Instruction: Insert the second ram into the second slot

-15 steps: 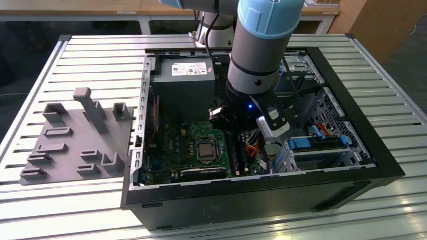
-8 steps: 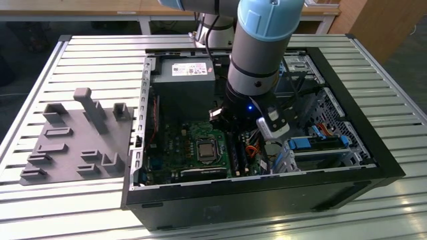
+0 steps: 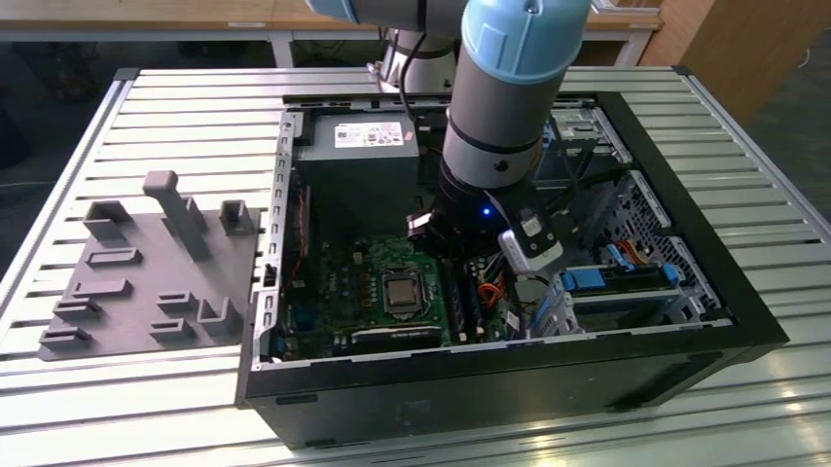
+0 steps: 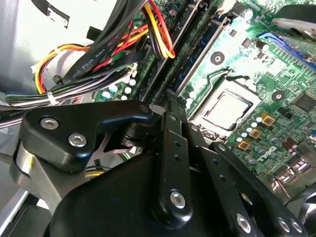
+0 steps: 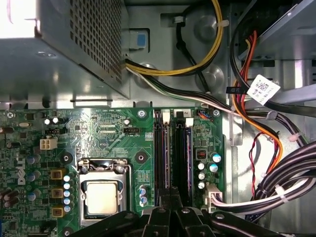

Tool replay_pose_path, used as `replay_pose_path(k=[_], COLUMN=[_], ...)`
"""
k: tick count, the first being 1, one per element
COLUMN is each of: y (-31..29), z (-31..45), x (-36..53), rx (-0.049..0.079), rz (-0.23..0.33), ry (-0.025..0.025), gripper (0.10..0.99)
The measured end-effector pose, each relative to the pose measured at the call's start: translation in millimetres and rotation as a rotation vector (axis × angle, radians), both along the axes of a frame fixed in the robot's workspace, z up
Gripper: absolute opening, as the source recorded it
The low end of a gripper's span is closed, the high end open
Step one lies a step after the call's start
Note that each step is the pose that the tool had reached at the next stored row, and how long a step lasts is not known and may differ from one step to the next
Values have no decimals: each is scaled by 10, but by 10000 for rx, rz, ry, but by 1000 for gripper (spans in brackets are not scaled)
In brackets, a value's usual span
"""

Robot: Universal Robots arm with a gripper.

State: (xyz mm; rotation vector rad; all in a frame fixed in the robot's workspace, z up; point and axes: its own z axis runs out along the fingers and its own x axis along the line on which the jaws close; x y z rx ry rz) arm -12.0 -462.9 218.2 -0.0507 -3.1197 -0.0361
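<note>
- End effector (image 5: 170,205) down inside the open computer case (image 3: 727,321), over the memory slots (image 5: 173,153) beside the processor socket (image 5: 101,192); fingers drawn together, tips (image 4: 170,106) meeting at the slot area.
- Cannot tell whether anything is pinched between the tips.
- Second ram (image 5: 188,158): dark stick lying along a slot, in the row of parallel slots on the green motherboard (image 5: 98,133); the end effector's tips sit right at its near end in the first wrist view.
- Bundled cables (image 5: 276,177), black, orange and yellow, run just beside the slots.
- Power supply (image 3: 357,146) in the case's far corner.
- Case rests on a slatted metal surface (image 3: 195,107); grey fixture plate (image 3: 143,272) lies on the exterior view's left, right beside the case.
</note>
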Motion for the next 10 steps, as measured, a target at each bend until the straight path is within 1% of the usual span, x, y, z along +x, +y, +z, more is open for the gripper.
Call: replay_pose_path(k=[5,7,10], y=[-1,-1,2], z=[-40,-40,-10], x=[0,-1,0], rx=[-75,-76,-51], rz=[0,0,-1], ry=[5,4,-7], gripper=[106,106,106])
